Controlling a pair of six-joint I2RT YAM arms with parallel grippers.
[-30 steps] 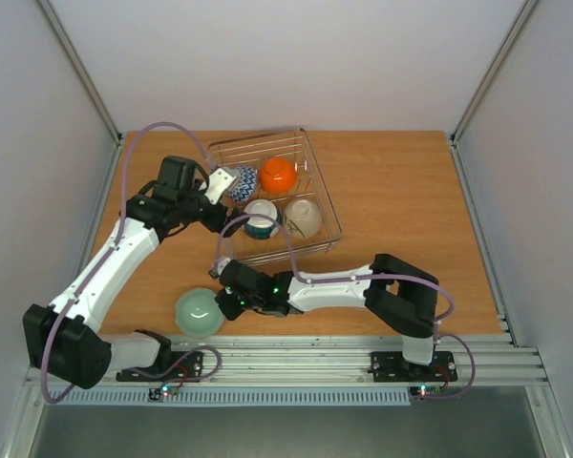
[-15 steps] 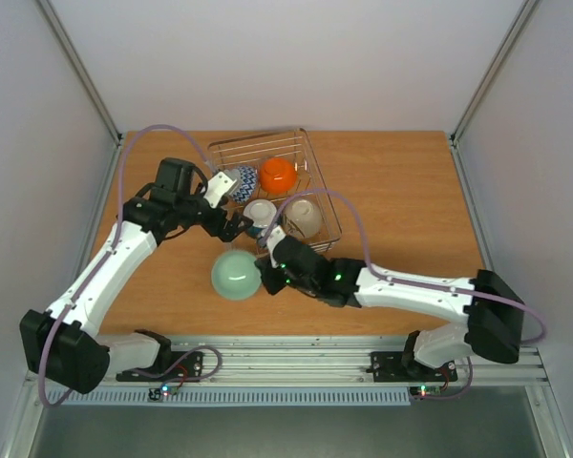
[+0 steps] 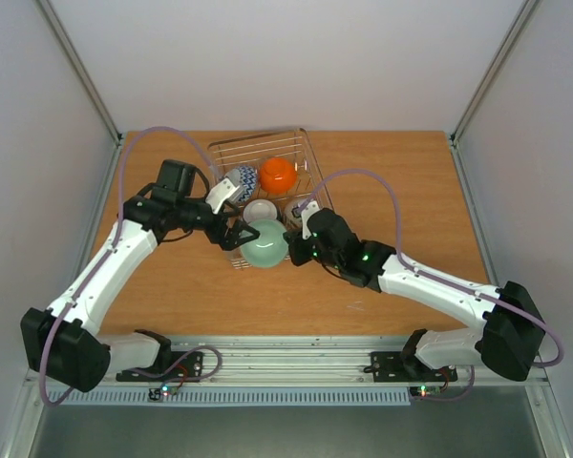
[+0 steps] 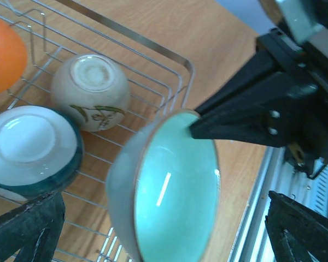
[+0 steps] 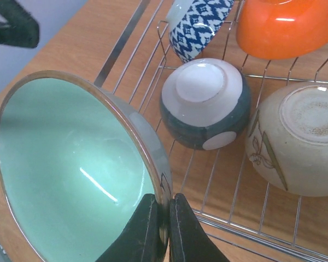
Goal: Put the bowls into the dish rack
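My right gripper (image 5: 165, 218), at 6 o'clock, pinches the rim of a pale green bowl (image 5: 71, 169), tilted on edge at 8 o'clock. In the dish rack (image 5: 123, 46) sit a teal-banded bowl (image 5: 205, 103) at centre, a beige bowl (image 5: 300, 142) at 3, an orange bowl (image 5: 284, 24) at 1 and a blue-patterned bowl (image 5: 199, 24) at 12.

Bright even light; glare on green bowl (image 5: 76, 169)

Lab cell, white walls (image 3: 286, 57), aluminium rail (image 3: 306, 363)

No writing, number or brand mark can be read in any view. The only markings are decoration: a diamond pattern on the blue-and-white round bowl (image 5: 199, 24) and a painted leaf sprig on the beige round bowl (image 5: 295, 142).
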